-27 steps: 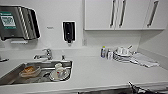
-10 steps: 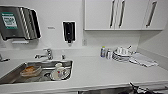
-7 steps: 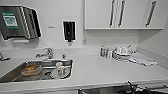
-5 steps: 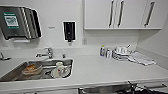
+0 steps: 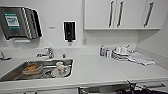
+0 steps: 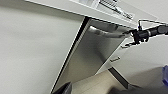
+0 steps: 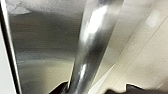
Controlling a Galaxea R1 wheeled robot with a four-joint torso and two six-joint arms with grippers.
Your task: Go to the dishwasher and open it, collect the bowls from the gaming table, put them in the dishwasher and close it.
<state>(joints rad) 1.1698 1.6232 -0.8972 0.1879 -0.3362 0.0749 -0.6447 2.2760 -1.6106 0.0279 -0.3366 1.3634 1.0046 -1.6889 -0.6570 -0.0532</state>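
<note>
The dishwasher has a stainless-steel front, and its door leans out from the white cabinets with a dark gap along one side. My right gripper sits at the end of the door's bar handle, open around it. From the right wrist that handle runs large and shiny between my dark fingers. In the head view the door's top edge juts out below the counter, with my right arm beside it. A dark part of my left gripper shows near the floor. The gaming table is out of view.
A white counter runs ahead with a steel sink holding dishes. Bottles, stacked crockery and a cloth lie at the back right. White drawers flank the dishwasher, and wall cabinets hang above.
The dishwasher door's top edge has come out a little farther below the counter's front, with my right arm on it. The counter and sink look the same.
</note>
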